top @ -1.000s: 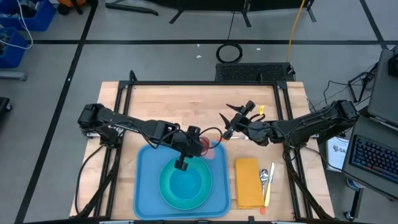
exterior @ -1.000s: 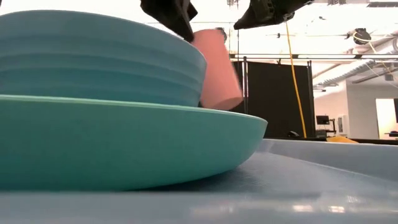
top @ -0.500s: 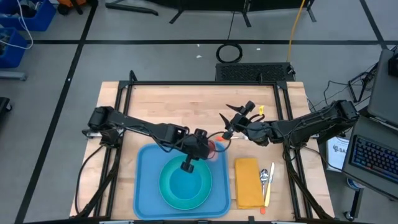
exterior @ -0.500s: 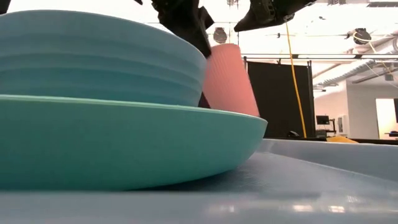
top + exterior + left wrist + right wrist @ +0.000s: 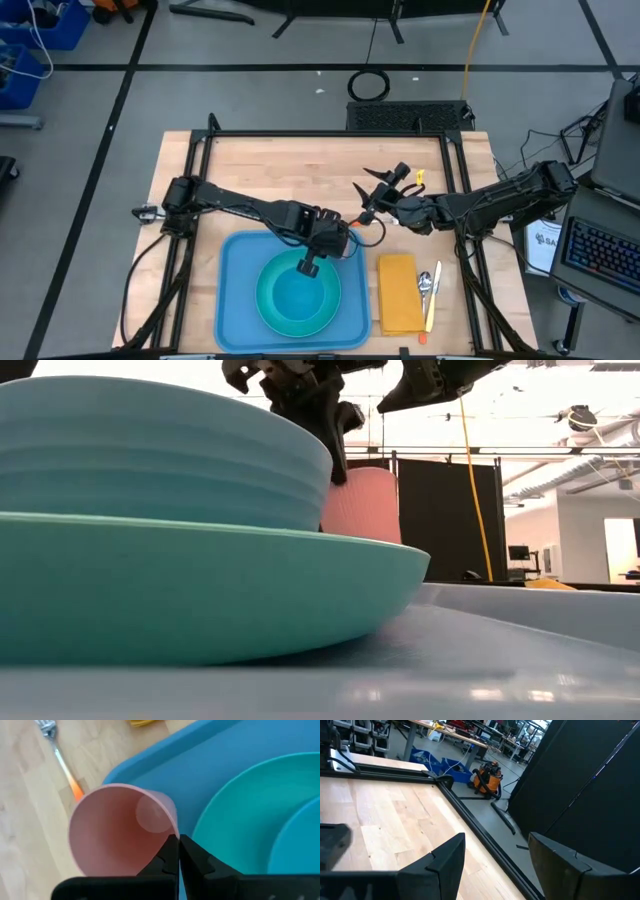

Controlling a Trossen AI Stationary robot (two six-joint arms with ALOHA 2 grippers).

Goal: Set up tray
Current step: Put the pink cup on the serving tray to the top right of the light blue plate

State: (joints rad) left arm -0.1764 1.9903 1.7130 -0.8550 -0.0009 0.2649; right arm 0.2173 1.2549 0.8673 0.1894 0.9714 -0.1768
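Now, by label:
Left gripper (image 5: pixel 177 851): clenched on the rim of the pink cup (image 5: pixel 117 827), cup upright.
Tray (image 5: pixel 235 300): directly beneath this pincer, long axis running toward and away from the arm bases; teal plate (image 5: pixel 270 315) and bowl (image 5: pixel 300 292) sit just beside the cup.
Cup base: at the tray's far right corner, contact not clear.
Right gripper (image 5: pixel 372 190): released, waiting above bare table beyond the tray.
Nearer arm: left, 1 release away, likely.
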